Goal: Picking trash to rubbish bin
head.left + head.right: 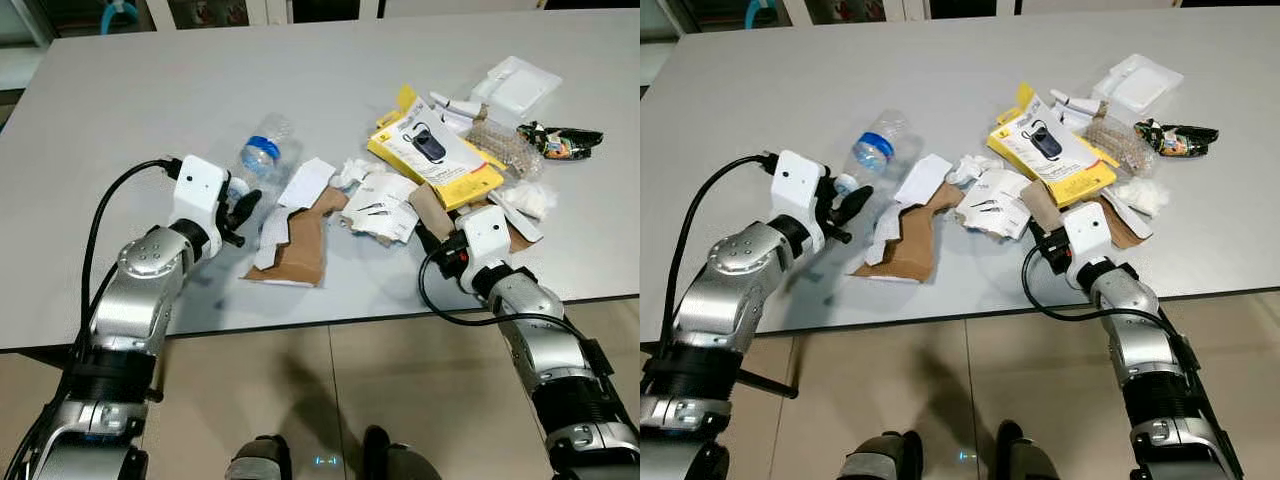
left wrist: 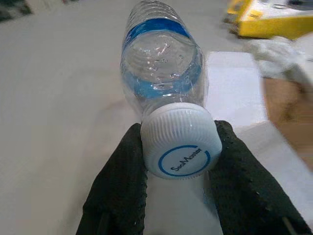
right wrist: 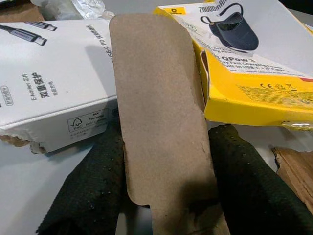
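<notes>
Far and left tabletop: the grey table point(image 1: 150, 90) lies bare here, wide room to pass.
Left gripper point(image 2: 178, 161): its black fingers flank the white cap of the clear plastic bottle with a blue label point(image 1: 262, 150); bare table on the bottle's outer side.
Centre: a torn brown cardboard piece point(image 1: 300, 250) and white paper scraps point(image 1: 305, 182) lie just beside the bottle.
Right gripper point(image 3: 164, 196): a brown cardboard strip point(image 3: 156, 107) runs between its fingers, hemmed by a white cable box point(image 3: 54, 78) and a yellow power-bank box point(image 1: 435, 155).
Far right: a white foam tray point(image 1: 515, 85) and a dark crumpled wrapper point(image 1: 560, 140) crowd the corner.
Front edge: a bare strip between the two arms.
</notes>
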Controlling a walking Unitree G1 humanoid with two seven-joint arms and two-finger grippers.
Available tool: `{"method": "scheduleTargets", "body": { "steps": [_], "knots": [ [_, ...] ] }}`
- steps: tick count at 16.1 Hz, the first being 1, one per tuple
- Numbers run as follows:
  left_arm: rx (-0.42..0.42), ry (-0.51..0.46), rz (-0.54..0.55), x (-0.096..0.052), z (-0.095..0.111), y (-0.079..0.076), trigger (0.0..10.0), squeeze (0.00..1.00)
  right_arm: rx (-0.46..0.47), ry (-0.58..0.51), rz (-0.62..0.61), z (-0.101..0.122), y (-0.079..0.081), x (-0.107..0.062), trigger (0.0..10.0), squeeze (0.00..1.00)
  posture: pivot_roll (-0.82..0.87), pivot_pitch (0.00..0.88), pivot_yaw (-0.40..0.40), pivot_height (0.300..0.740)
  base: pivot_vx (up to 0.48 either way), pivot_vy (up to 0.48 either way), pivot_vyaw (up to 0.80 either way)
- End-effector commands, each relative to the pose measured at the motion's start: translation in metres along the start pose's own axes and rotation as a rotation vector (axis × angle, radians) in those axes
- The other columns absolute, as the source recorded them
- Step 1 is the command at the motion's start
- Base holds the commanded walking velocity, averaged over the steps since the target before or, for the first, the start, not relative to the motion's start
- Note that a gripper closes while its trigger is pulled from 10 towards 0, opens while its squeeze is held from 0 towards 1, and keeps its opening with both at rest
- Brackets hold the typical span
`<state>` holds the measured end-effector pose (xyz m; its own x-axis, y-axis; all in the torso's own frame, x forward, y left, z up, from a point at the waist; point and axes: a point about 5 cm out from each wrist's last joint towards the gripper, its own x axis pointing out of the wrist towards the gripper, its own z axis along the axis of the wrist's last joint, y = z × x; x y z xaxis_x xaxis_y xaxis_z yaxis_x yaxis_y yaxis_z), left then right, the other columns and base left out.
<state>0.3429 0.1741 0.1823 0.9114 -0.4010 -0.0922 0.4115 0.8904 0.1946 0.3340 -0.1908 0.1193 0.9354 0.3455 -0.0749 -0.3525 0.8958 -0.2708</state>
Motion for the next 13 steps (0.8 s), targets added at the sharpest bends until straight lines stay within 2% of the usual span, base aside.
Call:
{"method": "scheduleTargets", "body": {
  "steps": [1,2,4,8,13],
  "knots": [
    [-0.005,0.026,-0.052,-0.004,-0.002,-0.006,10.0,0.0,0.054,0.199,0.044,-0.047,0.015,-0.015,0.0,0.0,0.35,0.268,0.058,0.74,0.0,0.0,0.0],
    [-0.016,0.051,-0.11,-0.009,-0.003,-0.012,10.0,0.0,0.06,0.189,0.056,-0.046,0.018,-0.015,0.0,0.0,0.35,0.269,0.059,0.74,0.0,0.0,0.0],
    [-0.021,0.063,-0.155,-0.012,-0.004,-0.017,10.0,0.0,0.068,0.163,0.061,-0.043,0.019,-0.014,0.0,0.0,0.35,0.27,0.059,0.74,0.0,0.0,0.0],
    [-0.038,0.078,-0.163,-0.014,-0.005,-0.023,10.0,0.0,0.089,0.029,-0.08,-0.023,0.005,-0.013,0.0,0.0,0.35,0.267,0.06,0.74,0.0,0.0,0.0],
    [-0.042,0.089,-0.171,-0.015,-0.005,-0.026,10.0,0.0,0.088,-0.071,-0.179,-0.003,-0.001,-0.012,0.0,0.0,0.35,0.267,0.065,0.74,0.0,0.0,0.0]
  ]
}}
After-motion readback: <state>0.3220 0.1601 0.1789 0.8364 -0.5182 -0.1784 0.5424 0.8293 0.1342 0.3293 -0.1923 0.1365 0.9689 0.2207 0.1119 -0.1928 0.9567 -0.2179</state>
